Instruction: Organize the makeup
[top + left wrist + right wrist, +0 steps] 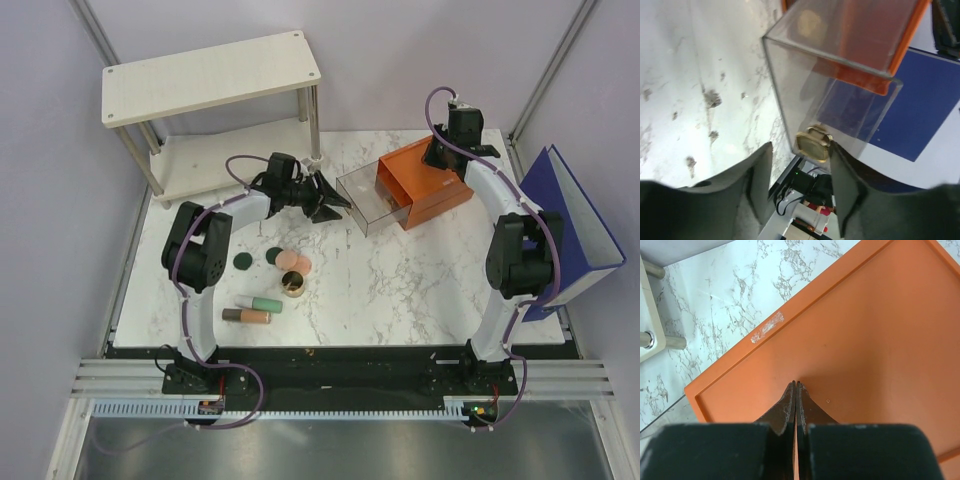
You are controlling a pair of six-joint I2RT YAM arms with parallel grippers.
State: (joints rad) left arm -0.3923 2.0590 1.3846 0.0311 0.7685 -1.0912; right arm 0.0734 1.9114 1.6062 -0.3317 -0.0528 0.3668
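We found the left gripper (800, 167) spread on either side of the small gold knob (813, 145) of the clear plastic drawer (840, 85). The right gripper (796, 386), pressed together, sat tips-down on the orange drawer box (865, 340). The makeup (293, 263) lay clustered on the white marble table (400, 285).

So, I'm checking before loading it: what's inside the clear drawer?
The pulled-out part of the clear drawer looks empty from above. Its back end sits inside the orange box, so that part is hidden.

Left wrist view: drawer (815, 95) cut by top edge. Right wrist: box (865, 340) past right edge. Label on mint tube (266, 304) too small.
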